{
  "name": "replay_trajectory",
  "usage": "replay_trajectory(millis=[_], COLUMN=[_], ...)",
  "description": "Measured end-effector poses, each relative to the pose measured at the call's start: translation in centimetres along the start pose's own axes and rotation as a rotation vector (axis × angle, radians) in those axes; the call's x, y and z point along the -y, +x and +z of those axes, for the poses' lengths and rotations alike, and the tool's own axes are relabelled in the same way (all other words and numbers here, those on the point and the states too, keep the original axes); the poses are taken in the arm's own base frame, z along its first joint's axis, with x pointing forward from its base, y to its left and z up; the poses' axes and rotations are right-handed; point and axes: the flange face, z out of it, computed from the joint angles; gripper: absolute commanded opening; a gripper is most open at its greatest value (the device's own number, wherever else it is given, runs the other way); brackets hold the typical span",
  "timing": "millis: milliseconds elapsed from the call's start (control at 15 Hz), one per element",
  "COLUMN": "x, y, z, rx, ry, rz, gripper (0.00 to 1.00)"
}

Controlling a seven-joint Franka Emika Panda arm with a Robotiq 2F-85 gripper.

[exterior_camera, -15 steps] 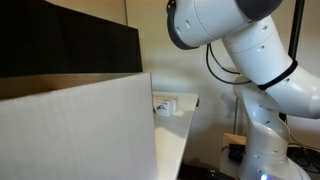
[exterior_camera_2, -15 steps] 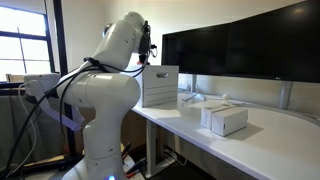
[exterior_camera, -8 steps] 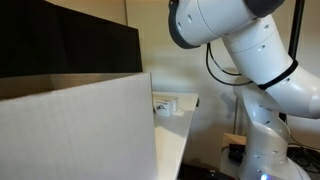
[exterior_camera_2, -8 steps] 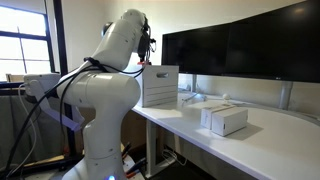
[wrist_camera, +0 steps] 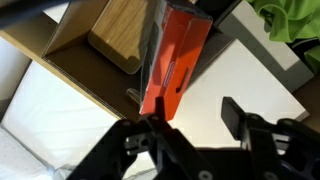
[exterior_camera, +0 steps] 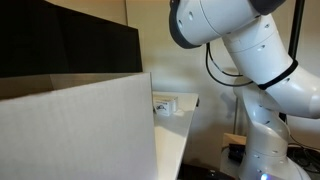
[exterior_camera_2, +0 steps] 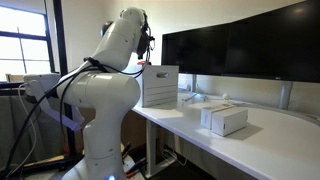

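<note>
In the wrist view my gripper (wrist_camera: 193,118) reaches in from the bottom with its jaws apart and a white box showing between them. A flat orange-red piece (wrist_camera: 176,58) stands on edge inside an open cardboard box (wrist_camera: 70,45), next to a wooden block (wrist_camera: 115,35). Its lower end lies below my left fingertip (wrist_camera: 155,120), while the right fingertip (wrist_camera: 232,113) is clear of it. In an exterior view the gripper (exterior_camera_2: 147,45) hovers just over the top of the tall box (exterior_camera_2: 160,86) at the desk's near end. The other exterior view shows only the arm (exterior_camera: 245,45) beyond the box wall (exterior_camera: 75,130).
A small white box (exterior_camera_2: 224,120) lies on the white desk (exterior_camera_2: 260,150), with dark monitors (exterior_camera_2: 250,50) behind. Other small white items (exterior_camera: 165,104) sit further along the desk. Something green (wrist_camera: 290,25) shows at the wrist view's top right. The arm's base (exterior_camera_2: 95,140) stands beside the desk.
The wrist and gripper have crept slightly upward above the box. Nothing else has moved.
</note>
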Motion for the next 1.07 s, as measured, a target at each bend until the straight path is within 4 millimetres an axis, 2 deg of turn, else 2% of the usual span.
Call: replay_trajectory(millis=[67, 200, 600, 1067], x=[0.0, -0.1, -0.8, -2.5], y=[-0.1, -0.3, -1.6, -3.1], z=[0.1, 0.3, 1.6, 4.8], rx=[0.001, 0.01, 0.042, 0.068], ry=[0.003, 0.004, 0.014, 0.013], rz=[0.001, 0.006, 0.03, 0.004], gripper=[0.97, 1.0, 1.0, 1.0])
